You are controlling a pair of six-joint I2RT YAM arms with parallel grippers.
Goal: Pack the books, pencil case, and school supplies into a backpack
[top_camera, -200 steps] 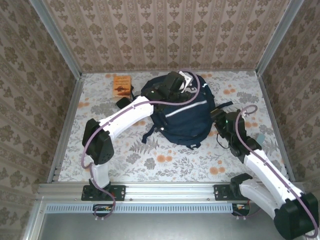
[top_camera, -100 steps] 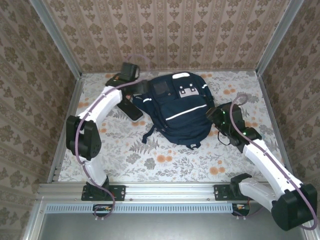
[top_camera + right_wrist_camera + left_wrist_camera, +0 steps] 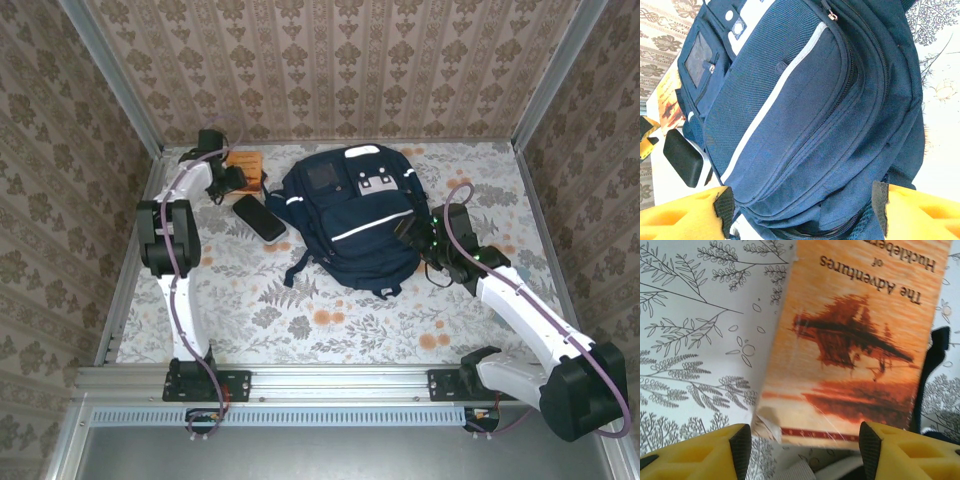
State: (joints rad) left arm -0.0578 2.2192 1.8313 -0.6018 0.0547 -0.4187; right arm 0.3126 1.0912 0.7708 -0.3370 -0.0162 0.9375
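The small orange book (image 3: 244, 170) (image 3: 855, 340) lies flat at the table's back left. My left gripper (image 3: 226, 180) (image 3: 802, 452) hovers open just over the book's near edge, with nothing between its fingers. The black pencil case (image 3: 260, 217) (image 3: 682, 157) lies on the table between that book and the navy backpack (image 3: 355, 215) (image 3: 805, 110), which rests flat in the middle. My right gripper (image 3: 414, 234) (image 3: 801, 212) is open against the backpack's right lower side, its jaws standing either side of the fabric by a zipper. The dark brown and black books are out of view.
A dark strap (image 3: 935, 355) of the backpack lies beside the orange book's right edge. More straps (image 3: 300, 265) trail from the backpack's near side. Patterned walls close in the table on three sides, and the aluminium frame post (image 3: 150, 150) stands close to the left arm.
My left arm has swung from the backpack's top to the back left corner, over the orange book. The right gripper has shifted closer in against the backpack's right side.
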